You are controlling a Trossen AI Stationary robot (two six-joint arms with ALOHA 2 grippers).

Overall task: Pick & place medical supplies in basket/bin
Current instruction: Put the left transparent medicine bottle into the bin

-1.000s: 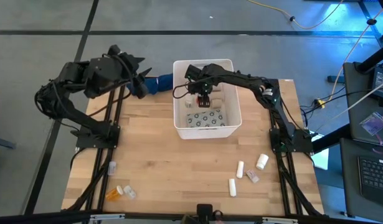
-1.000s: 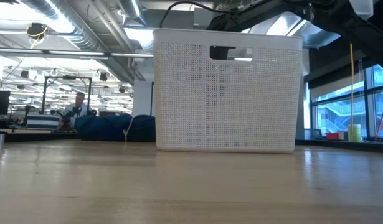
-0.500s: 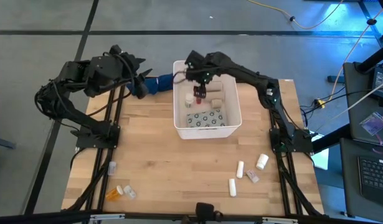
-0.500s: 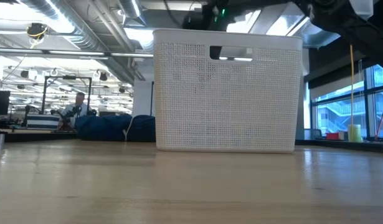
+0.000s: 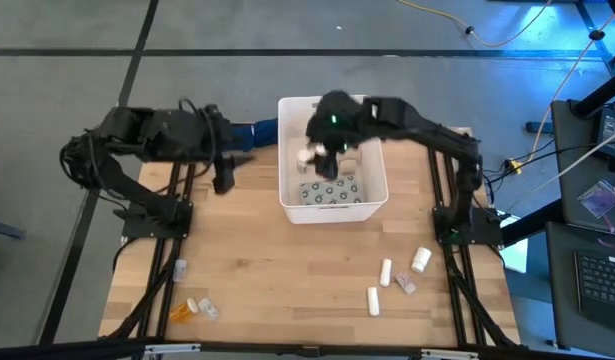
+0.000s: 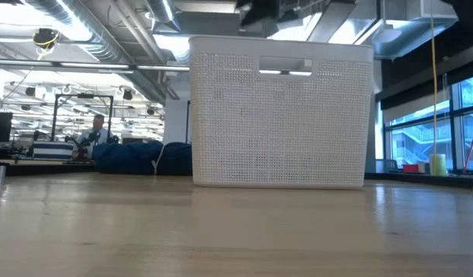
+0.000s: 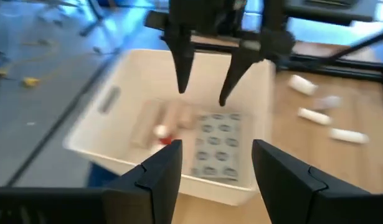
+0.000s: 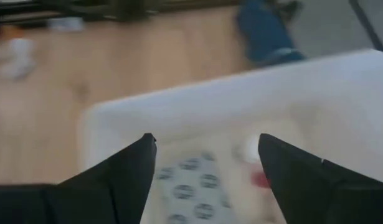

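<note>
White tub (image 5: 297,205) at table's far middle, holding blister pack (image 5: 331,190), rolls, bottle.
Right gripper (image 7: 203,99) above tub, fingers spread, empty. Left gripper (image 5: 223,180) beside tub, fingers apart, empty.

Left gripper (image 7: 216,171) open and empty, fingers (image 7: 160,177) spread wide, facing white bin (image 7: 110,127). Inside bin: grey blister pack (image 7: 217,140), beige rolls (image 7: 169,118), red-capped bottle (image 7: 163,134). Right gripper (image 7: 203,93) poised above bin, fingers apart, nothing between them; white tubes (image 7: 316,114) on wooden table (image 7: 328,180) beyond bin.
</note>
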